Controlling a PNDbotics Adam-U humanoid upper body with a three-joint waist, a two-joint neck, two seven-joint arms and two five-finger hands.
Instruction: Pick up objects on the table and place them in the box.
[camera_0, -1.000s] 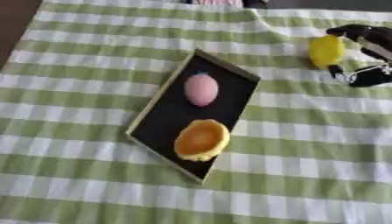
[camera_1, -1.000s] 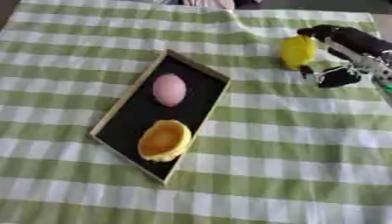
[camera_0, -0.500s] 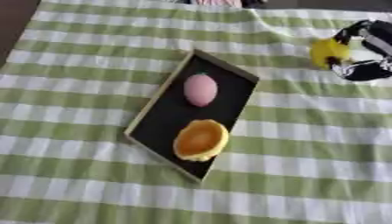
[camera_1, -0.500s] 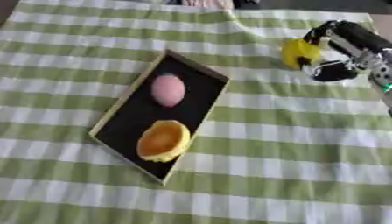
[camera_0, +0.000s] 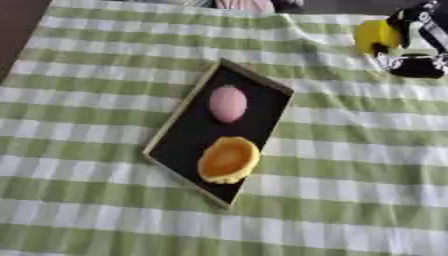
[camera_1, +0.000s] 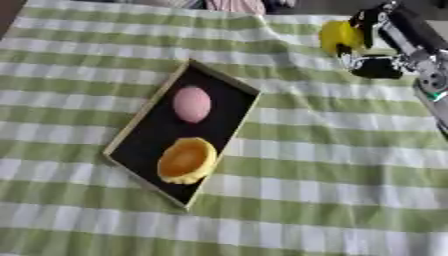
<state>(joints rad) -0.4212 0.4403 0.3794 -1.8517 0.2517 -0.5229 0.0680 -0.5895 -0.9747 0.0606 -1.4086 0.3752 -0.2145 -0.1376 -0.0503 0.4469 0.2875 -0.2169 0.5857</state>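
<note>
Box (camera_0: 188, 131) of dark lining already holds a pink egg-shaped piece (camera_0: 227, 103) and an orange tart-like piece (camera_0: 227, 160) on the green-checked bench (camera_0: 105, 70), its long axis running diagonally from near left to far right. The right hand (camera_1: 372, 47), fingers curled around a yellow object (camera_1: 339, 35), holds it at the far right, well apart from the box. That object appears to be the last visible item left to place. The left hand is out of view.

Right hand (camera_1: 385, 47): black fingers (camera_1: 376, 67), silver-white joints, grey forearm segment at the edge
</note>
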